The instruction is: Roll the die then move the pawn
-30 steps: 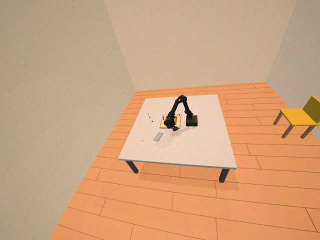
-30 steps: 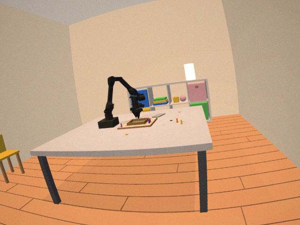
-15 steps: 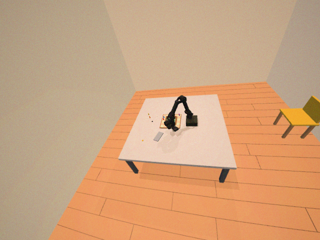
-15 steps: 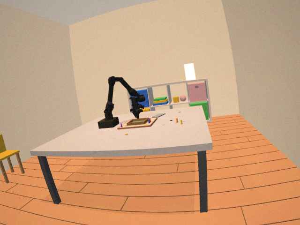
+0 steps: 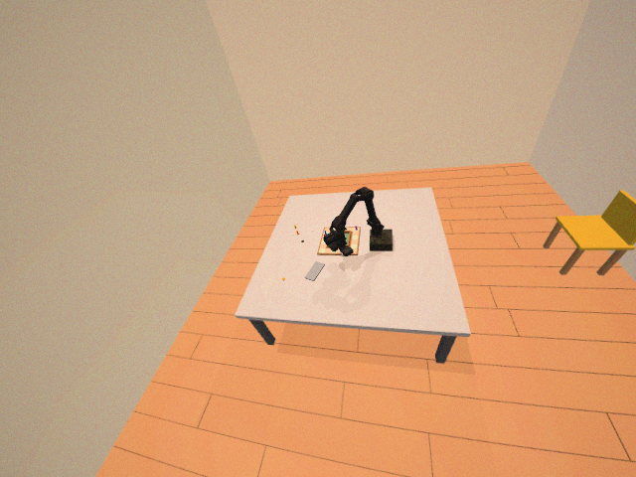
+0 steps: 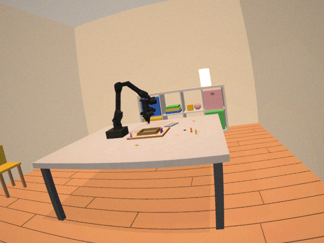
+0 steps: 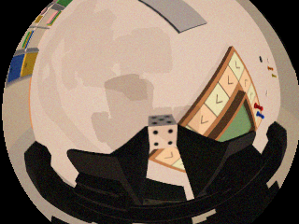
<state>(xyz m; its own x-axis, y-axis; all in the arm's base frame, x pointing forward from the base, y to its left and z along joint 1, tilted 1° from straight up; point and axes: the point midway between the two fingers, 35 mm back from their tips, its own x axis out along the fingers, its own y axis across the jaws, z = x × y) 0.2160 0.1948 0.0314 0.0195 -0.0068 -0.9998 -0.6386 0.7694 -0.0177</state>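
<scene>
My gripper is shut on the white die, which sits between the fingertips above the table, beside the board. One die face toward the wrist camera shows four pips, the shaded upper one five. The board carries squares with arrows and the brown-walled tray with a green floor. The red pawn stands on the board beside the blue pawn. In the top view the arm hides part of the board.
A purple pawn stands at the board's other side. A grey slab lies near the board. An orange pawn and a yellow pawn stand off the board, near a small dark piece. A yellow piece lies apart.
</scene>
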